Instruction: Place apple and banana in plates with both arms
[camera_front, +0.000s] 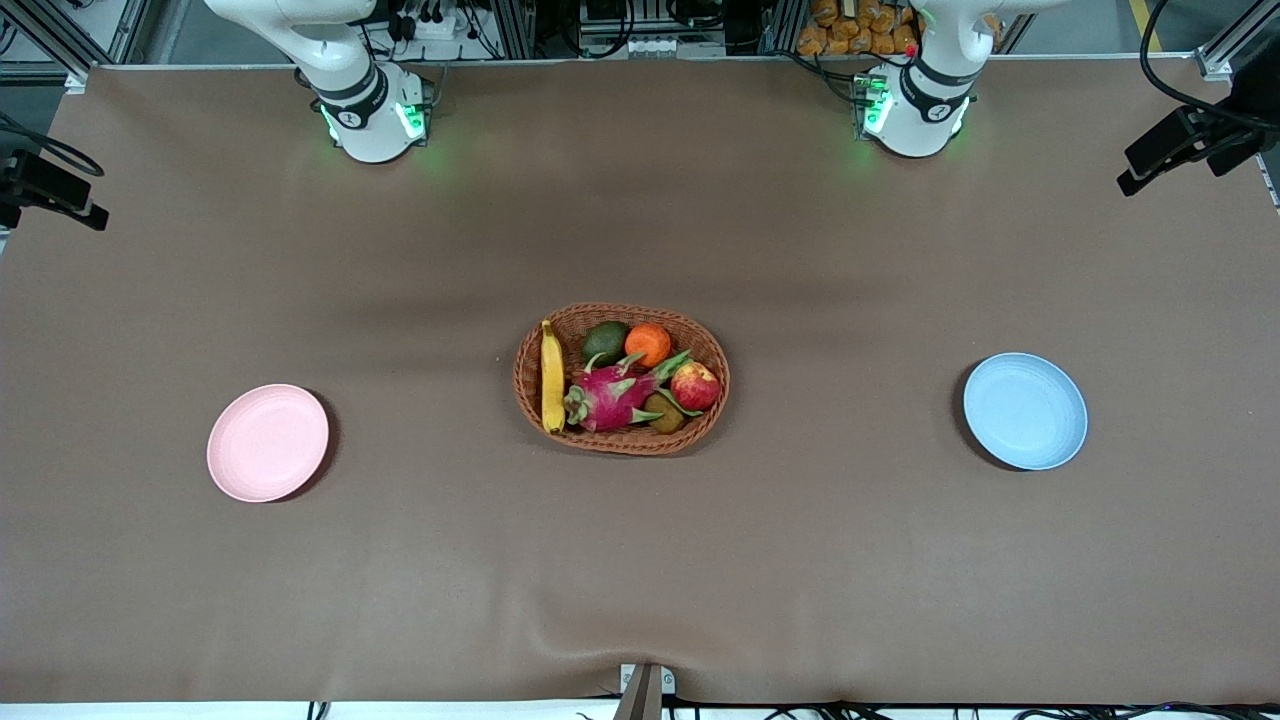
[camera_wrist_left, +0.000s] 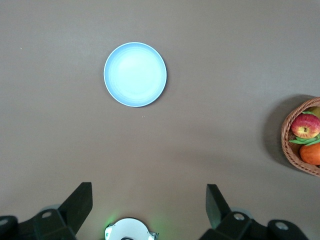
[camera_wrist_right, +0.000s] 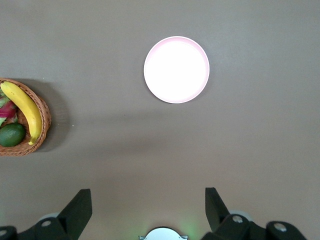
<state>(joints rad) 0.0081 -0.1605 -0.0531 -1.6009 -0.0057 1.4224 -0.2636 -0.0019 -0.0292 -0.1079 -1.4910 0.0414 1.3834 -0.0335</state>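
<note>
both claws, my left claw (camera_wrist_left: 145, 210) and right claw (camera_wrist_right: 145, 210), agape, empty, high over table. banana (camera_front: 552, 376) at basket's (camera_front: 622, 440) right-arm end, long axis toward camera; apple (camera_front: 695, 386) at left-arm end.

Open tabletop (camera_front: 640, 560) lies all around the basket (camera_front: 621, 440). Inside it, the dragon fruit (camera_front: 610, 395) crowds between the banana (camera_front: 552, 375) and the apple (camera_front: 696, 385).
</note>
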